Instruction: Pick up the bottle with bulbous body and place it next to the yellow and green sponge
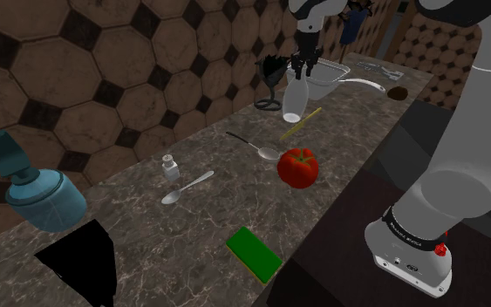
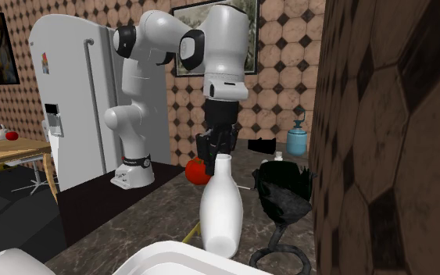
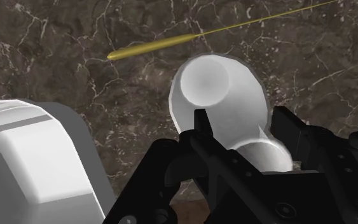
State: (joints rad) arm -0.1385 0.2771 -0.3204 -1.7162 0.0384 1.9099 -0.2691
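Note:
A white bottle [image 1: 293,100] with a bulbous body and a narrow neck stands upright at the far end of the dark marble counter [image 1: 147,235]. My black gripper [image 1: 300,68] comes down from above and is shut on its neck. In the second exterior view the bottle [image 2: 222,207] is near the camera, with the gripper [image 2: 219,153] clasping its top. In the wrist view the fingers [image 3: 199,130] press against the neck on both sides and the bottle's body [image 3: 225,95] widens beyond them. The green sponge [image 1: 254,254] with a yellow edge lies flat near the counter's front edge, far from the bottle.
A red tomato [image 1: 297,167], two spoons [image 1: 187,187] [image 1: 256,146], a small shaker [image 1: 170,166] and a thin yellow stick [image 1: 300,123] lie between bottle and sponge. A black goblet [image 1: 274,78] and a white bowl [image 1: 326,83] flank the bottle. A blue spray bottle [image 1: 47,196] stands at the shoulder view's left.

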